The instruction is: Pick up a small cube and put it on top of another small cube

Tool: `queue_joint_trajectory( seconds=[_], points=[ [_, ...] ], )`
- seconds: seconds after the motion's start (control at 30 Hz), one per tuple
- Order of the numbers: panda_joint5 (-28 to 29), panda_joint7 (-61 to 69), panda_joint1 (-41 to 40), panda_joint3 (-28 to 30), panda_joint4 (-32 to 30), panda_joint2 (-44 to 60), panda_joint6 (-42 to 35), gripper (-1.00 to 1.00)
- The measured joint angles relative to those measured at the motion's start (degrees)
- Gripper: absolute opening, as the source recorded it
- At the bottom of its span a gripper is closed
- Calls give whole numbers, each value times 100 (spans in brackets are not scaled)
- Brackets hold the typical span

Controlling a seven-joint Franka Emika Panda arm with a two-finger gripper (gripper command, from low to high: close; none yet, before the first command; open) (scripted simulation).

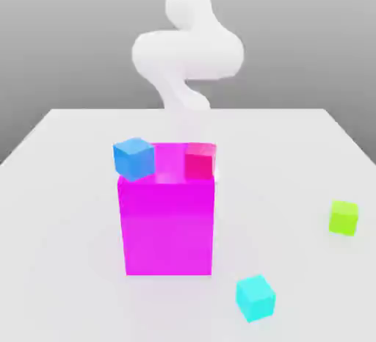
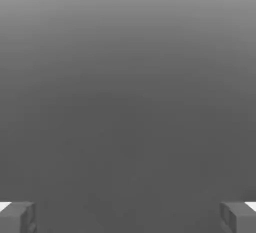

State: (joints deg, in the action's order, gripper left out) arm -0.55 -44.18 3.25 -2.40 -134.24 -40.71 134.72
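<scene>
The small cube (image 1: 344, 217) is lime-green and rests on the white table (image 1: 66, 186) near the exterior view's right edge, apart from everything else. A cyan cube (image 1: 255, 298) lies near the table's front. My white arm (image 1: 187, 51) rises at the back, behind the magenta block. In the hand view my gripper (image 2: 128, 218) is open, its two grey fingertips (image 2: 19, 218) far apart with nothing between them, and only plain grey lies ahead.
A tall magenta block (image 1: 169, 223) stands mid-table. A blue cube (image 1: 134, 158) sits at its top corner toward the exterior view's left, and a red cube (image 1: 200, 161) sits at its top toward the right.
</scene>
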Motion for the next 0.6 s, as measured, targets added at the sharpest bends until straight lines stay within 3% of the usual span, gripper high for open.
queue_joint_trajectory(
  seconds=[0.37, 0.6],
  points=[
    [-84, 628, 1422, -1274, -1101, 2291, 1332, 0],
    [284, 718, 2343, -2162, -1789, 3770, 2163, 0]
  ],
)
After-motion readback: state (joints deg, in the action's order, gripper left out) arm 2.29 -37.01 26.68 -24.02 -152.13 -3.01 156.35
